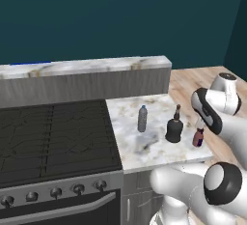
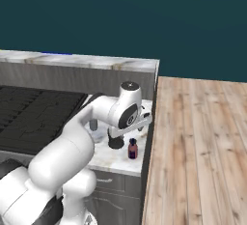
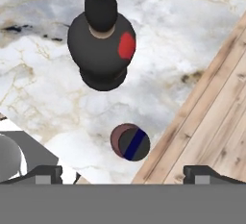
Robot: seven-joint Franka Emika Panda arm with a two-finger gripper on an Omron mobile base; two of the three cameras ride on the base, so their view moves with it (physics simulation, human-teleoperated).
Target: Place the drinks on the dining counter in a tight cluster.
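- Marble worktop (image 1: 130, 154) beside the black stove (image 1: 53, 137) carries all three drinks: slim water bottle (image 1: 142, 119) nearest the stove, squat dark brown bottle (image 1: 174, 129) in the middle, tiny maroon bottle (image 1: 198, 137) by the outer edge. None is on the dining counter (image 1: 87, 67), which runs behind them.
- Gripper (image 3: 123, 174): jaws spread wide, holding nothing, hanging above the maroon bottle, which sits between the fingertips and slightly forward of them in the hand view.
- Risk: maroon bottle stands near the worktop edge, wooden floor (image 2: 198, 147) below. An off-centre descent or one finger landing first could knock it over the edge.
- Risk: brown bottle is close by; a wide finger could clip its body on the way down.
- Hand view gives the top-down alignment and the brown bottle's red label. Left base view gives the row's spacing and the dining counter. Right base view: arm covers the top of the water bottle and most of the brown one.
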